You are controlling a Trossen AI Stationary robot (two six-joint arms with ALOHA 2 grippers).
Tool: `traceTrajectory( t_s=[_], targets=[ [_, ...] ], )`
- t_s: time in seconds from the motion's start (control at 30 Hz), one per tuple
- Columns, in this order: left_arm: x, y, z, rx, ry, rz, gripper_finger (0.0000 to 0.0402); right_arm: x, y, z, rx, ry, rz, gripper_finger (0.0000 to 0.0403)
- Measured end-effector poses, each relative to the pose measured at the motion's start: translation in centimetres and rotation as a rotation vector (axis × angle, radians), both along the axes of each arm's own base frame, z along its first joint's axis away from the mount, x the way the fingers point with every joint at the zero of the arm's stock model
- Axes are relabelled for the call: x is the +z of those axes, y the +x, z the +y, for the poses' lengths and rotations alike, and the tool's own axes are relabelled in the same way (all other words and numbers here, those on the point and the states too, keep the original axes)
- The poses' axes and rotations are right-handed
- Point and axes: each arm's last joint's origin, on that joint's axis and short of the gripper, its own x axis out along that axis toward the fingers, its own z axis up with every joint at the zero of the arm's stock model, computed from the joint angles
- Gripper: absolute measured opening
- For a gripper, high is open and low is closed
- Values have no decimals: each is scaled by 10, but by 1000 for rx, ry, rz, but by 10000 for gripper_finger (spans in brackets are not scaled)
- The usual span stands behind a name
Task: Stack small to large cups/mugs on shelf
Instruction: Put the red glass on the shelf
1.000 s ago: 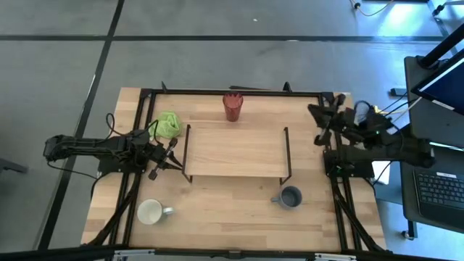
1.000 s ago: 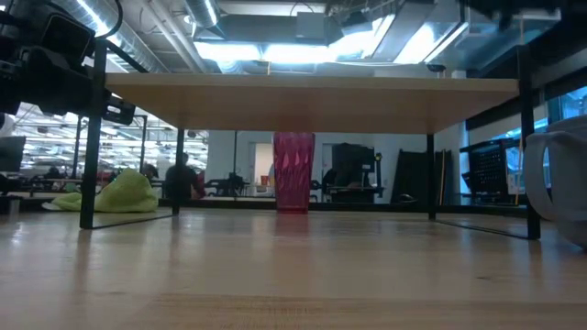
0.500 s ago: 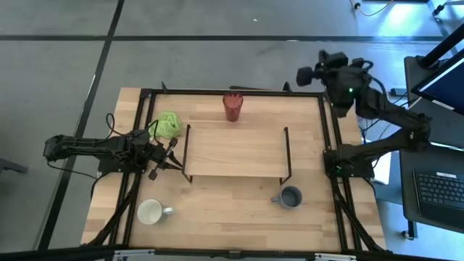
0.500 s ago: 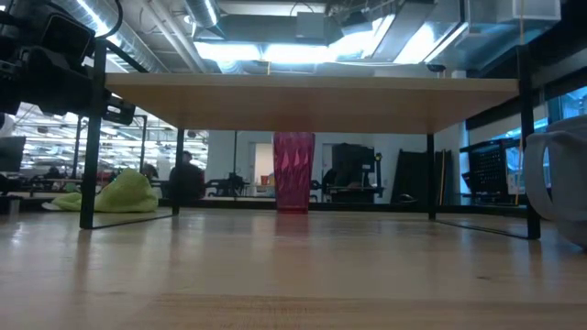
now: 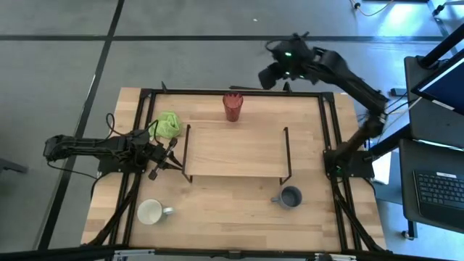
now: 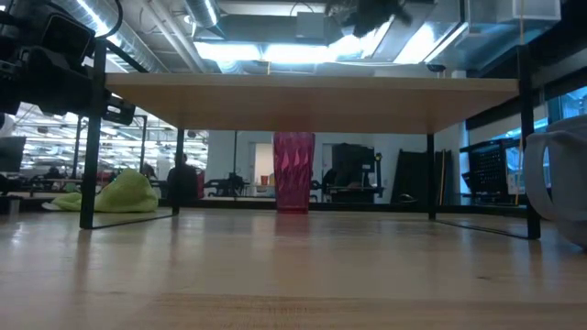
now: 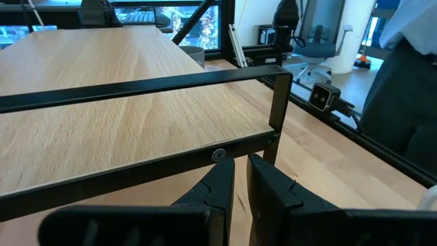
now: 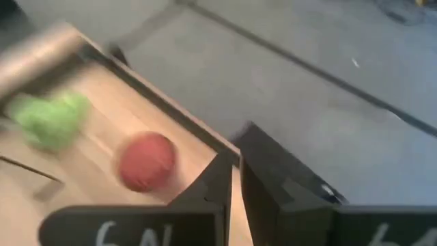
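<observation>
Right gripper (image 5: 274, 75) hangs high off the counter's far edge, fingers pressed together and empty, and the red tumbler (image 5: 233, 106) stands upright just past the shelf (image 5: 235, 151), down and inward from it. That arm is plainly nearer. Left gripper (image 5: 168, 154) sits closed at the shelf's left leg. Grey mug (image 5: 290, 196) and white mug (image 5: 151, 212) wait on the shelf's near side; the shelf top carries nothing.
</observation>
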Motion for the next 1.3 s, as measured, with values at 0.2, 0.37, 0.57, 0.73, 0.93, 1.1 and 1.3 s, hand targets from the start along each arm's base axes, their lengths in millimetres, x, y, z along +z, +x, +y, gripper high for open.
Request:
traceTrajectory(
  t_s=[0.2,0.37,0.57,0.73,0.93,1.1,1.3],
  targets=[
    [0,0,0,0,0,0,35,-6,24,-21,79,39,-19,34],
    [0,0,0,0,0,0,35,2,33,-28,228,168,-154,34],
    [0,0,0,0,0,0,35,-33,37,-55,82,376,-20,34],
    [0,0,0,0,0,0,35,-56,49,-67,28,408,89,53],
    [0,0,0,0,0,0,35,-80,80,-70,14,435,51,119],
    [0,0,0,0,0,0,35,-104,102,-61,12,456,104,172],
    [0,0,0,0,0,0,35,-121,113,-56,-21,461,169,190]
  ],
)
